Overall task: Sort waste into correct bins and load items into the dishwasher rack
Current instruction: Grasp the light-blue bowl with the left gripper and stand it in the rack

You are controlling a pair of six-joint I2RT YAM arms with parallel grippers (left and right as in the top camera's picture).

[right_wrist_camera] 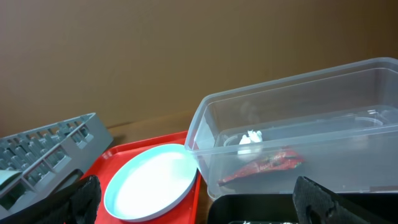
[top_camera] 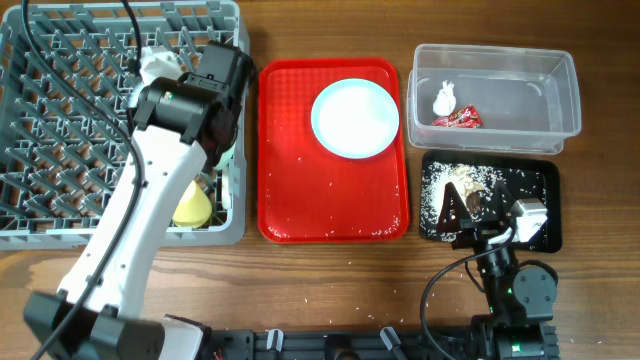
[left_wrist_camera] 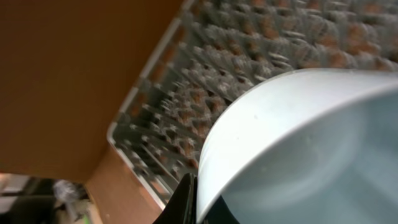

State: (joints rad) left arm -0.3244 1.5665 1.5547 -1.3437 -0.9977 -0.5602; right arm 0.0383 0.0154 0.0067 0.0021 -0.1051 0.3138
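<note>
A: Overhead?
B: The round white plate [top_camera: 355,118] is sitting on the red plastic tray [top_camera: 285,150]
A: Left wrist?
B: The left gripper [left_wrist_camera: 200,208] is pinching the rim of a pale round bowl [left_wrist_camera: 298,143] over the large grey pegged plastic rack [left_wrist_camera: 236,68]
A: Right wrist?
B: The right gripper [right_wrist_camera: 208,200] is gaping wide, holding nothing, facing the clear rectangular plastic tub [right_wrist_camera: 348,106]

robot lab bench: arms [top_camera: 130,230] w/ cables [top_camera: 437,290] on wood table [top_camera: 330,290], plain backdrop [right_wrist_camera: 155,56]
</note>
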